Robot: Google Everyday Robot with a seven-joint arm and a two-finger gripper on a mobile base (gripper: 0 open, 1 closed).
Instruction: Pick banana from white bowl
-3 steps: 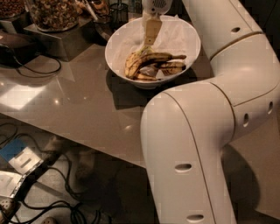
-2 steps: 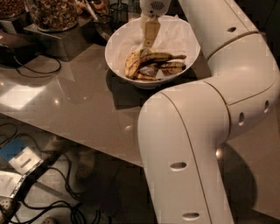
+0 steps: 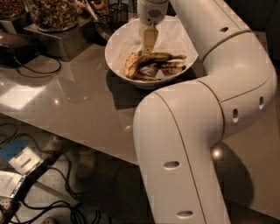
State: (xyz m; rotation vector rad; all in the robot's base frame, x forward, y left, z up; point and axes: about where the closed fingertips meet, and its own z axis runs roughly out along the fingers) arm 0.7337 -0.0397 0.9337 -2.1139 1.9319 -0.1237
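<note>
1. Arm [image 3: 197, 131], white, jointed. Change: the wrist end sits a little lower over the bowl than a second ago, while the bowl's contents lie as they did. Judgement: the descent toward the fruit is under way and nothing is lifted yet. Pose: a thick segment rises from 6 o'clock, folds at an elbow at 3 o'clock, then reaches back to 12 o'clock, where the wrist points straight down.

2. Worktop [image 3: 65, 100], grey and glossy, carrying the bowl. Glass jars [image 3: 52, 13] of nuts stand at 11 o'clock.

3. White bowl [image 3: 120, 37], wide and round, at 12 o'clock of the view.

4. Banana [image 3: 131, 65], long, curved, brown-streaked. It lies in the bowl along the 9 o'clock side of the pile, untouched by any lift. Other bananas [image 3: 170, 65] lie just beside it toward 3 o'clock.

5. Claw [image 3: 148, 50], tan-tipped. It hangs inside the bowl's rim, its tip at the 12 o'clock edge of the pile, at or just above the banana's upper end. Whether it is spread or pressed together cannot be told, and contact cannot be confirmed.
</note>
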